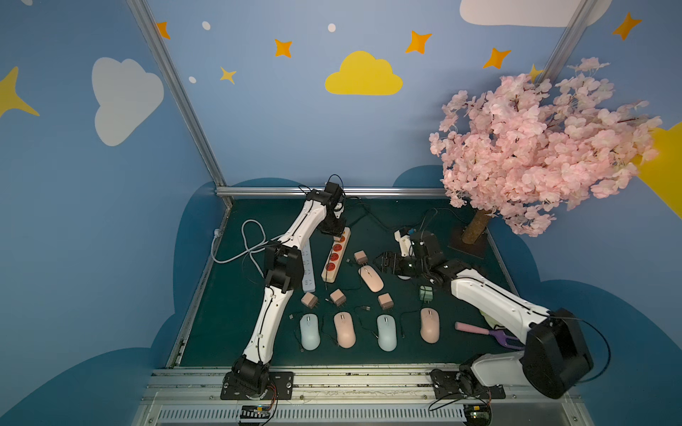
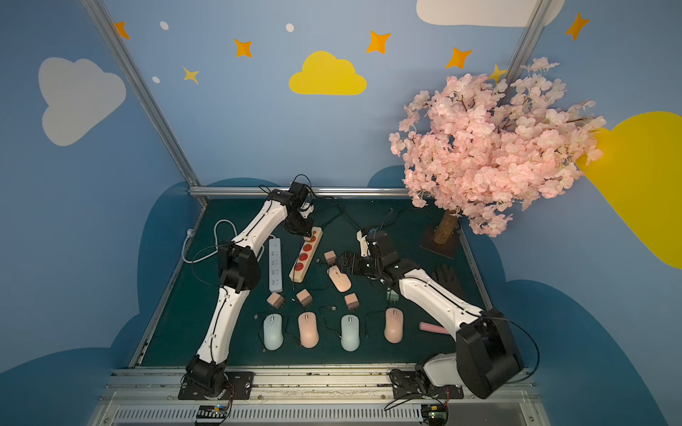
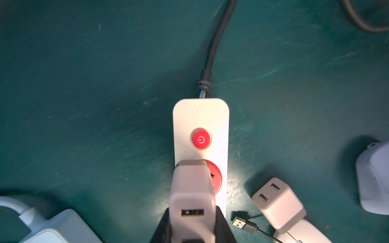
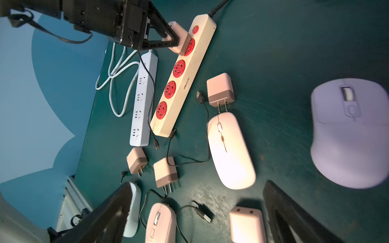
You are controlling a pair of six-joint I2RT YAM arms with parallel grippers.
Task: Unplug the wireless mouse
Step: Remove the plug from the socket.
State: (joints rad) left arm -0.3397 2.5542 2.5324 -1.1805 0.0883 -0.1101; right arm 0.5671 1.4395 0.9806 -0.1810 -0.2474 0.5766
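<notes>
A long cream power strip (image 1: 336,255) of smooth plastic with rounded corners lies on the scuffed dark-green table mat (image 3: 84,84). It carries four round red sockets and, at one end, a round glossy red power button (image 3: 201,138). A thick, rubbery black cord (image 3: 214,48) leaves the strip at that end.

The charger plug (image 3: 192,189) is a blocky pale-pink cube with softened edges. It sits in the strip's socket next to the button, and the slot-shaped USB port on its top face looks empty. The left gripper (image 3: 192,229) is clamped on it, its black angular fingers (image 3: 222,231) pressed to opposite sides. I cannot tell which mouse the plug serves.

The right gripper (image 4: 197,185) hangs near the strip's long side with its jaws wide apart and nothing between them. Also on that side are a slim, glossy, oval pink mouse (image 4: 230,151) and a loose pink plug cube (image 4: 220,89) whose two metal prongs reach the mouse's nose. A rounded, matte lilac mouse (image 4: 349,134) lies farther from the strip.

Past the strip's end opposite the button lie four more plug cubes (image 1: 337,297) and a row of humped mice (image 1: 344,329), alternately pale blue and pink, with thin black USB cables (image 4: 189,162) snaking among them. Along the strip's other long side lies a flat white power strip (image 2: 275,263) with a looped white cord (image 1: 247,243).
</notes>
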